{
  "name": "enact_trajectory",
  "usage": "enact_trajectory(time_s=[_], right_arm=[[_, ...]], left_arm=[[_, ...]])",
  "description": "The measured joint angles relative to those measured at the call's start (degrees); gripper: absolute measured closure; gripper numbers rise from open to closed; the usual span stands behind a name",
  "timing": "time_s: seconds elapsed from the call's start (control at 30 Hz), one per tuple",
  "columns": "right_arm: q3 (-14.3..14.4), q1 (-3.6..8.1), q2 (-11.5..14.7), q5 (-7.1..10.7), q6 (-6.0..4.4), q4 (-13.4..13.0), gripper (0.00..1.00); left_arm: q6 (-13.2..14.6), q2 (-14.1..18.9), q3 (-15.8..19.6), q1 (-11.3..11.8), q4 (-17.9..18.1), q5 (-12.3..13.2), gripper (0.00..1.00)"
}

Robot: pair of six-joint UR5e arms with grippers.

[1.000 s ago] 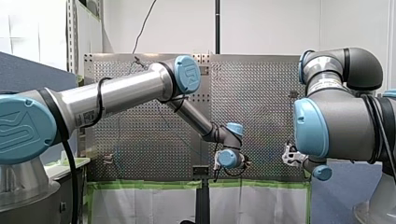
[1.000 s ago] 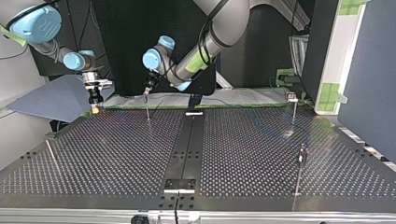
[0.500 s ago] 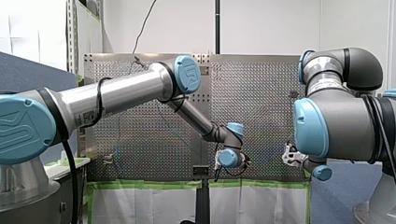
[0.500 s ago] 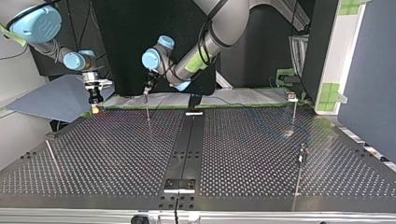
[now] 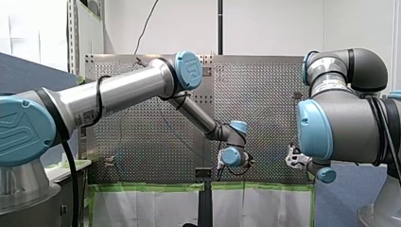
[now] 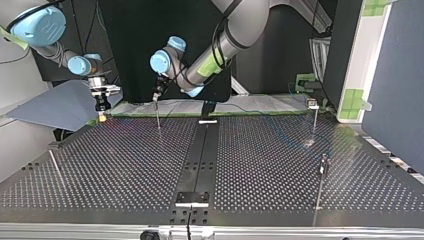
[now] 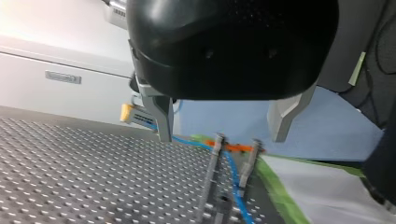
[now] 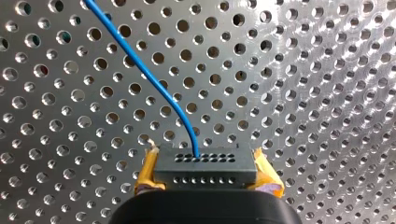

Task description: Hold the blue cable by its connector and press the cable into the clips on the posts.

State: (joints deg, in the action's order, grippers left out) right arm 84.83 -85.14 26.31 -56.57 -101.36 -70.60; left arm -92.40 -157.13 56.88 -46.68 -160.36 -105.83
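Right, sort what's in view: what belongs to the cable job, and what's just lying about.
Job: blue cable, connector, my right hand gripping it, clip posts, my left hand.
Lying about: blue board beside the table, green tape.

Bright, even indoor light; pale sheen across the perforated table (image 6: pixel 125 165), dark backdrop (image 6: pixel 130 30) beyond.

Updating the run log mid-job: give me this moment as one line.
right gripper: shut on black connector | blue cable: leads from connector | left gripper: open over posts | orange clip: seating unclear
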Motion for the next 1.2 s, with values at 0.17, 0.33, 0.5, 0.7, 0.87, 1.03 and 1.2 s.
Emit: enact_trajectory(time_s=[0.17,0.33,0.5,0.7,0.87,1.03,1.2], right_arm=[[0.0,-0.05,0.0,0.05,-0.01,0.0,1.0],[0.0,-0.12,0.0,0.08,-0.07,0.0,1.0],[0.0,-0.18,-0.1,0.1,-0.14,0.0,1.0],[0.0,-0.31,-0.1,0.1,-0.34,0.0,1.0],[0.0,-0.46,-0.1,0.49,-0.51,0.0,1.0],[0.0,-0.67,-0.1,0.64,-0.59,0.0,1.0],[0.0,-0.87,-0.1,0.7,-0.74,0.0,1.0]], left_arm=[[-0.3,2.4,2.4,-0.1,2.3,-0.5,0.0],[-1.4,4.8,4.8,0.2,4.5,-2.3,0.0],[-3.9,7.5,7.5,0.6,5.9,-3.5,0.0],[-7.2,10.8,10.8,1.1,4.8,-4.1,0.0],[-9.9,13.5,13.5,1.5,2.4,-6.3,0.0],[-12.0,16.1,16.1,1.6,-0.2,-7.4,0.0],[-12.7,18.6,18.6,1.4,-2.7,-7.6,0.0]])
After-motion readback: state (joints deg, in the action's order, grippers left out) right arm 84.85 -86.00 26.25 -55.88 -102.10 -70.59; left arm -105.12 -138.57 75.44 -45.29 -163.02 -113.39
